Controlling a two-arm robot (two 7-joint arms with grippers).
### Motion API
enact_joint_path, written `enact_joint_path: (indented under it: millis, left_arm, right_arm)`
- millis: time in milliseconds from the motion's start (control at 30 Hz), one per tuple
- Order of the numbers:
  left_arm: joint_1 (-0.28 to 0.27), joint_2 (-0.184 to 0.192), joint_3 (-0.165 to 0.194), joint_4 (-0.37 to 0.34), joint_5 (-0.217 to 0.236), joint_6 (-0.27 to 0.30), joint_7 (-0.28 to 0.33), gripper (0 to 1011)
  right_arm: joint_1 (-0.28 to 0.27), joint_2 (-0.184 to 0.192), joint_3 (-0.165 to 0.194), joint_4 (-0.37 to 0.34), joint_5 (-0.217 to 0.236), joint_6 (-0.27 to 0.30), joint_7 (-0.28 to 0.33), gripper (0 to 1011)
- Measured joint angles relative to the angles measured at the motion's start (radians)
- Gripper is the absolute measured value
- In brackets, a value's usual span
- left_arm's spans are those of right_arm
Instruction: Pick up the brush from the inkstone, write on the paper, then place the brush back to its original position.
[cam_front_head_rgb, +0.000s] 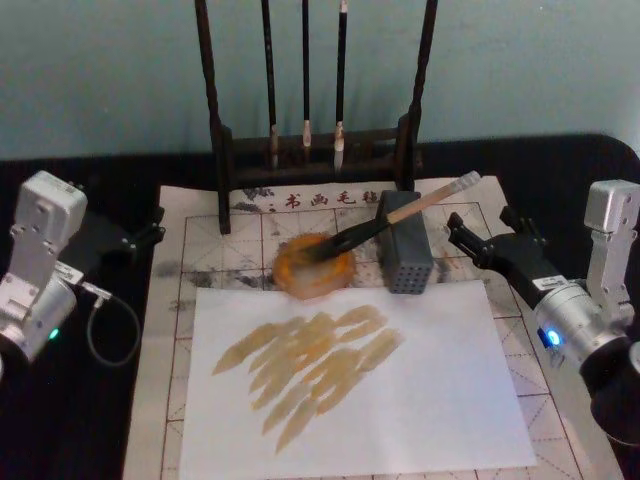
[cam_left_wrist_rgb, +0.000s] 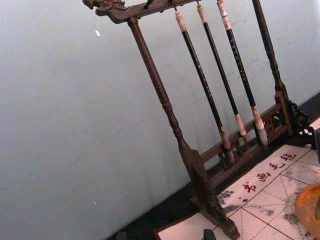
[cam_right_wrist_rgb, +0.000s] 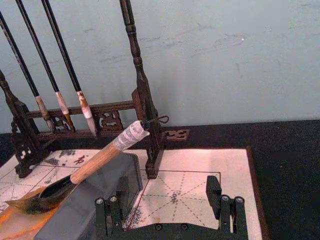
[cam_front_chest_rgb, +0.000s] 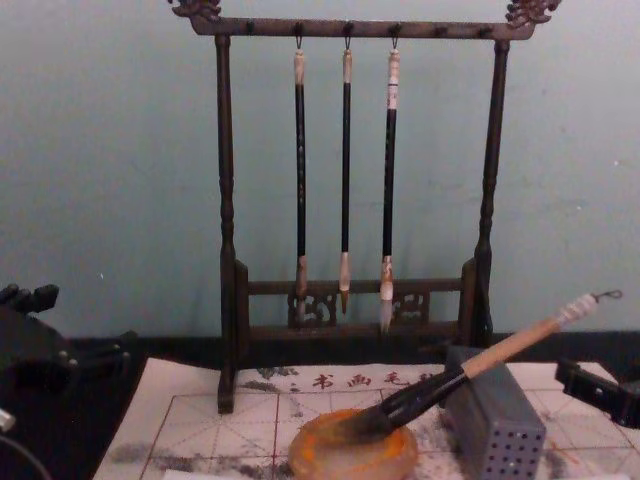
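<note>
Brush (cam_front_head_rgb: 395, 217): bamboo handle, black bristles in the inkstone (cam_front_head_rgb: 314, 267), leaning on the box (cam_front_head_rgb: 404, 255) just left of the right gripper (cam_front_head_rgb: 478, 243). Right gripper spread wide, empty. Left gripper (cam_front_head_rgb: 140, 238) off to the far side, also spread wide.

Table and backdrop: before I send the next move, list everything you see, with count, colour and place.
brush: one, bamboo handle, bristles in inkstone, handle propped on metal box
inkstone: one, orange-brown, mid-mat
paper: one, white with tan strokes, near the robot
metal box: one, grey, perforated, right of inkstone
grid mat: one, white, red lines, under everything
rack: one, dark wood, at back
thin brushes: three, black, hanging
left gripper: black, open, left of mat
right gripper: black, open, right of box
</note>
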Motion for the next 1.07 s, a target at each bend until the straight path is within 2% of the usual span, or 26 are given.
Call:
enact_joint_path:
  millis: [1067]
  left_arm:
    - [0.000, 0.000, 0.000, 0.000, 0.000, 0.000, 0.000, 1001]
  right_arm:
    - [0.000, 0.000, 0.000, 0.000, 0.000, 0.000, 0.000, 1000]
